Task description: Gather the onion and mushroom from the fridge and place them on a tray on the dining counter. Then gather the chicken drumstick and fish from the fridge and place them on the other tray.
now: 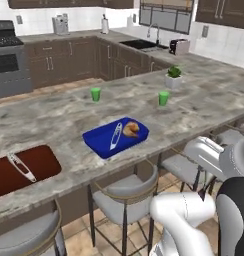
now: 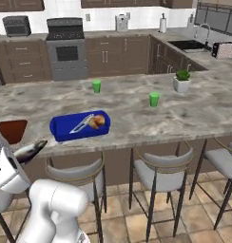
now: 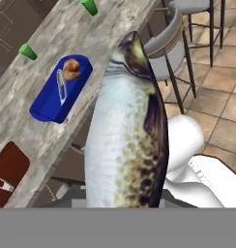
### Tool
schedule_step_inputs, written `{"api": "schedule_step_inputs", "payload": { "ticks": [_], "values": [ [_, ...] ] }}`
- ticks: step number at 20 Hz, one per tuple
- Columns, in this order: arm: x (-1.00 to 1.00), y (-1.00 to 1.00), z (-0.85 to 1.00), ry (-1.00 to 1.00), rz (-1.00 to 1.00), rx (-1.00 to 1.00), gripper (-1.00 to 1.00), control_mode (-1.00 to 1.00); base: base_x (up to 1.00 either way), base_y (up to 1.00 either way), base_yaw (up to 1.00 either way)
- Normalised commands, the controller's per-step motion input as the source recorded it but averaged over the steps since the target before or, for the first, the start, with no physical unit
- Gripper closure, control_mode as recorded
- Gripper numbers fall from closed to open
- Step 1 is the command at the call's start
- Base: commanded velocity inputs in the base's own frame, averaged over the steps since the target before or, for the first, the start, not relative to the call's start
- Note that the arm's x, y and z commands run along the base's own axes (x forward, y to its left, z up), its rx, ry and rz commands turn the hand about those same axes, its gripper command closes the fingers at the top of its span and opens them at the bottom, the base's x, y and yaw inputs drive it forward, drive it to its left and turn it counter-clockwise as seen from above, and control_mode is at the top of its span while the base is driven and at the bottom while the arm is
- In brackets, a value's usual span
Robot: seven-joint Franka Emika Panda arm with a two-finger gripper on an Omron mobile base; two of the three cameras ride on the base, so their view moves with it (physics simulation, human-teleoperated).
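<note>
Dining counter (image 1: 69, 120) — blue tray (image 1: 96, 142), red-brown tray (image 1: 41, 162), green cups (image 1: 95, 94).

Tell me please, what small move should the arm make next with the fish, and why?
Probably carry the fish over toward the blue tray and lower it there. The hand view shows the fish held up close to the camera, off the counter edge above the stools. The blue tray already has an orange-brown item and a slim silvery piece; the orange-brown item is the chicken, which the fish goes with.

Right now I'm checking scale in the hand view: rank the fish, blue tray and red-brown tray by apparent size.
1. fish, though it's nearest the camera
2. blue tray
3. red-brown tray, partly cut off, so unsure
</note>
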Motion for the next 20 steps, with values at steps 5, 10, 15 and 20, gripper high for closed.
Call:
{"api": "schedule_step_inputs", "payload": {
  "ticks": [5, 10, 15, 20],
  "values": [
    [0.00, 0.00, 0.00, 0.00, 0.00, 0.00, 1.00, 1.00, 0.51, -0.38, 0.33],
    [0.00, 0.00, 0.00, 0.00, 0.00, 0.00, 1.00, 1.00, 0.59, -0.02, 0.41],
    [0.00, 0.00, 0.00, 0.00, 0.00, 0.00, 1.00, 1.00, 0.70, -0.14, 0.41],
    [0.40, -0.16, 0.00, 0.05, 0.10, 0.02, 1.00, -1.00, 0.51, -0.23, 0.21]
  ]
}}
